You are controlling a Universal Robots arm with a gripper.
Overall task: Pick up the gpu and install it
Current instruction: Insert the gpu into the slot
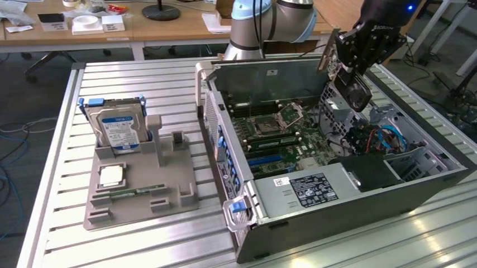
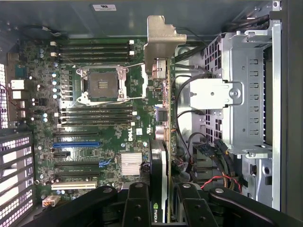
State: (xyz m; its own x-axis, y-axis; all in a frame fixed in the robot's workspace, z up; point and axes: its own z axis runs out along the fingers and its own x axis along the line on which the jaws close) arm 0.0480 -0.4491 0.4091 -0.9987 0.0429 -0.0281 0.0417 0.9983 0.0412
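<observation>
gripper [image 1: 352,67] clamping gpu [image 1: 356,92] above open computer case [image 1: 335,212], hard drive [image 1: 119,131] on grey stand [image 1: 142,206]

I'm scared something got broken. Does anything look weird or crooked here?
Nothing looks broken or spilled. The only thing out of place is the gpu: the gripper holds it in the air above the open computer case, not plugged into the motherboard.
</observation>
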